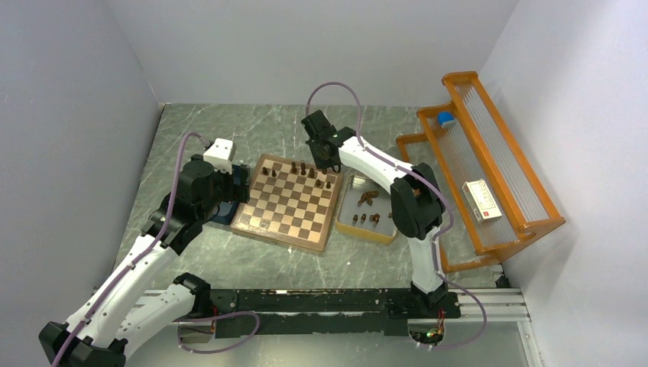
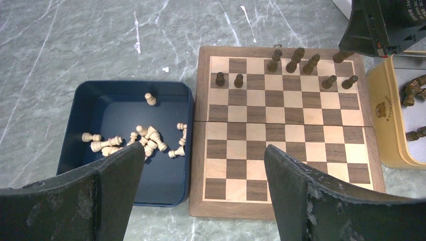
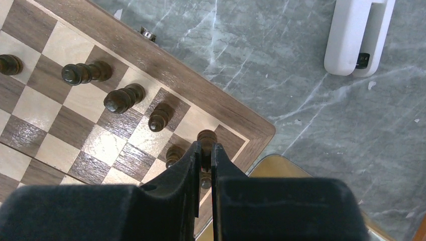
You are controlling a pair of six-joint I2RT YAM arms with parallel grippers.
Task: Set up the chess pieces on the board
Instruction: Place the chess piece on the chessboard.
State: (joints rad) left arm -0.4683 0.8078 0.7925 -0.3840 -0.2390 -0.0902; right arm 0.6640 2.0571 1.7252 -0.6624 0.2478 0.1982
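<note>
Board: the board (image 1: 284,205) lies on the desk (image 1: 199,130), between a blue tray (image 2: 100,108) and a yellow tray (image 2: 382,125).
Done so far: dark pieces (image 2: 295,59) stand only on the two far rows of the board. The near half is bare.
Dark pieces on the board: seven stand free, three in the back row and four in the row before it.
Right hand: the right hand (image 3: 205,150) is pressed together on an eighth one, the piece next to the corner. It holds this piece upright over the back-row square next to the far corner, on the side of the yellow tray. Whether its foot touches the square, I cannot tell.
Left hand: the left hand (image 2: 203,155) has its fingers wide apart and holds nothing. It hovers above the near edge of the board and of the blue tray.
Dark pieces in the yellow tray: some stand and some lie there. I count about seven, but they are too small for an exact number.
Light pieces: the light pieces (image 2: 150,135) are all in the blue tray, one upright and the others lying in a heap. They are about a dozen, and none is on the board.
Trays: two.
Left to do: in my judgement about half of the dark side is placed, its remaining pieces must come from the yellow tray, and the light side is not begun.
</note>
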